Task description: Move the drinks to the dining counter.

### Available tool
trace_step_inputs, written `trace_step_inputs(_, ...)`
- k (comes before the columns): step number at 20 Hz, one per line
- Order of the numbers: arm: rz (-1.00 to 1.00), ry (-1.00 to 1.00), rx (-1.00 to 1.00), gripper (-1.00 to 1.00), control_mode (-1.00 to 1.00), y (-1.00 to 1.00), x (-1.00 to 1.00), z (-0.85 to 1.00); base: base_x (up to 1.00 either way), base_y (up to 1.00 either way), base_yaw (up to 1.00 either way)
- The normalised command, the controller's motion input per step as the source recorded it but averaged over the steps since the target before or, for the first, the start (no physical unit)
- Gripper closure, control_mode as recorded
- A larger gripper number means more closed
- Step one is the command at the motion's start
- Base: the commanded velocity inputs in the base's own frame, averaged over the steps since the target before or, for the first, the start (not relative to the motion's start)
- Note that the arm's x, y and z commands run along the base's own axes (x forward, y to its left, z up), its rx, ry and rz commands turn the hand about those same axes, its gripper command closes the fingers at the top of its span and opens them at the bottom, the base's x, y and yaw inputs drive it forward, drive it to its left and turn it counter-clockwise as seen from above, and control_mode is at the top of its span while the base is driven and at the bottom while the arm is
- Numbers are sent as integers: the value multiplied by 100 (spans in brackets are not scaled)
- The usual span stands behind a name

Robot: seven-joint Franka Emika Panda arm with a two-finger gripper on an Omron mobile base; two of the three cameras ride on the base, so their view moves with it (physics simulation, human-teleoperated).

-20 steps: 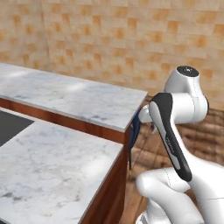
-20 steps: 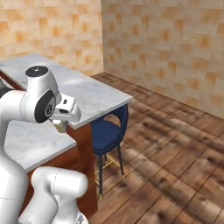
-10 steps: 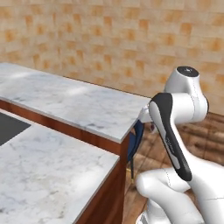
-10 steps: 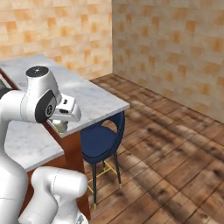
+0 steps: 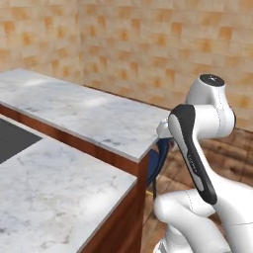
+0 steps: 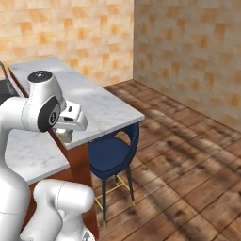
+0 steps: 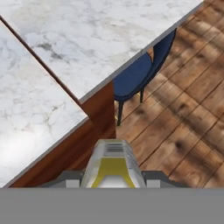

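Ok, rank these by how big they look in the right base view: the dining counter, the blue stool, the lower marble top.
1. Dining counter, largest.
2. Blue stool.
3. Lower marble top, though the arm covers much of it, so its place against the stool is unsure.

Home kitchen: marble counter (image 5: 94,116) upper left, blue stool (image 6: 110,157) at centre, plank floor (image 6: 188,160), tan tiled walls (image 5: 148,44).

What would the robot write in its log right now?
gripper: shut on carton | dining counter: ahead of hand | blue stool: tucked under counter end
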Motion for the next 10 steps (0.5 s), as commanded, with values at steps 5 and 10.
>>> trace_step_inputs(5,0,0,0,100,100,0,0,0,68,-34,17)
trace_step_inputs(10,0,0,0,100,100,0,0,0,67,-35,15)
